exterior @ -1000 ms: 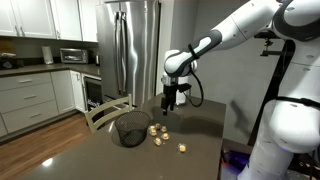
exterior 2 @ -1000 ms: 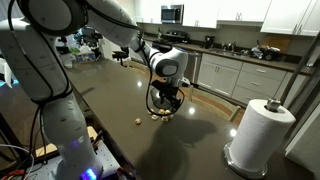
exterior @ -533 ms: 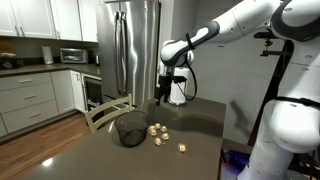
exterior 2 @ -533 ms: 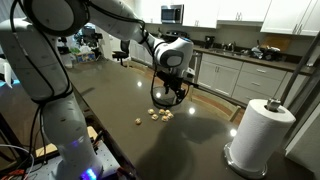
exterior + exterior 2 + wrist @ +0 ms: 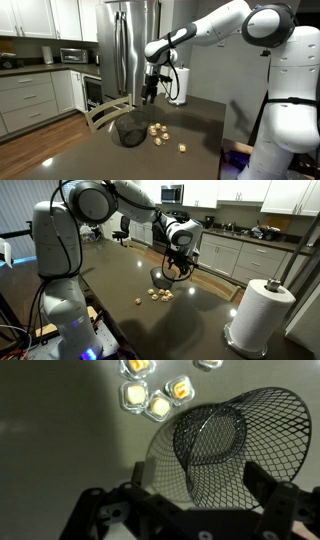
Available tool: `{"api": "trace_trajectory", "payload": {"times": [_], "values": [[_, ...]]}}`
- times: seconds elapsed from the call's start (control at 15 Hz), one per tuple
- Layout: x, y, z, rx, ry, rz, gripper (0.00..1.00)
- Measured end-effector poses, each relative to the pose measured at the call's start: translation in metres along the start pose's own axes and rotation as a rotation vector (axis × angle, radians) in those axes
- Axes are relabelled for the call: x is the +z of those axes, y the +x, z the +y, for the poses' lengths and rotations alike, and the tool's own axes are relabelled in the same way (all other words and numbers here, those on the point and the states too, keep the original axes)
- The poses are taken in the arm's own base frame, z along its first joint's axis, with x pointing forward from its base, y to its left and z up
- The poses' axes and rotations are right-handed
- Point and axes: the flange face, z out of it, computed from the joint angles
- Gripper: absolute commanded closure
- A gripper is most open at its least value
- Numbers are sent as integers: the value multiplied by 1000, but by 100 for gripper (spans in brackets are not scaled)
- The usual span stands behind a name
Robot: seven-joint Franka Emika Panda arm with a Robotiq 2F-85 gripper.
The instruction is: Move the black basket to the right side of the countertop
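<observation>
The black basket (image 5: 131, 131) is a round wire-mesh one standing upright on the dark countertop (image 5: 195, 125), near its far-left edge. It also shows in an exterior view (image 5: 162, 278) and in the wrist view (image 5: 225, 445). My gripper (image 5: 148, 100) hangs open in the air above the basket's rim, clear of it. In the wrist view the gripper (image 5: 198, 478) has its two fingers spread on either side of the basket seen below, and it holds nothing. It also shows in an exterior view (image 5: 176, 271).
Several pale yellowish lumps (image 5: 157, 131) lie on the countertop (image 5: 100, 280) beside the basket, one (image 5: 182, 147) farther off. A paper towel roll (image 5: 258, 315) stands at one end. A chair back (image 5: 105, 112) stands at the table edge by the basket.
My gripper has risen and moved sideways from above the lumps to above the basket, staying open. The basket and lumps have not moved.
</observation>
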Motion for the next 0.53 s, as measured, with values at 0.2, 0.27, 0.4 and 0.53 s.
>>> {"api": "trace_trajectory", "payload": {"times": [0.2, 0.27, 0.4, 0.53], "values": [[18, 15, -2, -35, 36, -86, 0], [23, 18, -2, -37, 44, -106, 0], [31, 23, -1, -38, 49, -125, 0], [38, 25, 0, -41, 48, -137, 0]]}}
